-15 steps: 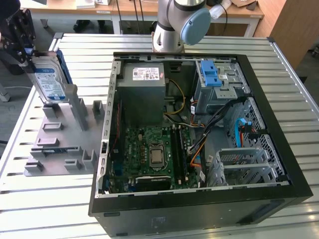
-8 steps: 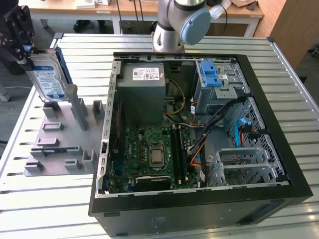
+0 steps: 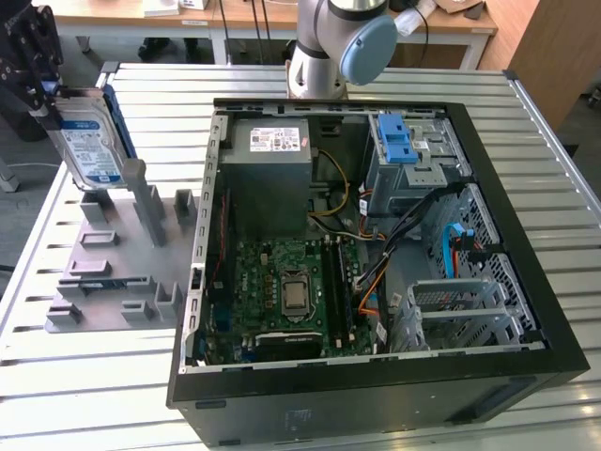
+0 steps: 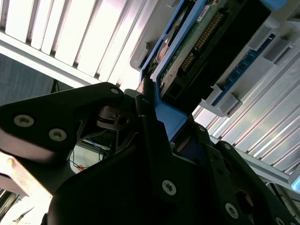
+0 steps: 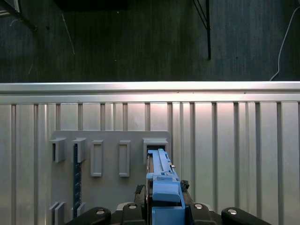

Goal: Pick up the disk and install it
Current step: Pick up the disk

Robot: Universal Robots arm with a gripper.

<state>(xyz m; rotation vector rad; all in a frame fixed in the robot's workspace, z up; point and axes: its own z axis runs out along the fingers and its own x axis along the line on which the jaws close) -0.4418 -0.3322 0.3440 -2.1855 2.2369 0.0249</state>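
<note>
The disk (image 3: 89, 141) stands upright over the grey slotted holder (image 3: 113, 272) on the tabletop (image 3: 94, 395), at the exterior view's left of the open computer case (image 3: 394, 395). I see the fingers (image 4: 152, 140) pinching its blue-framed upper end.

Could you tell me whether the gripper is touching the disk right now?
Touching. In the second wrist view the gripper is closed on the disk: its dark fingers press straight against the disk's blue frame, no gap.
</note>
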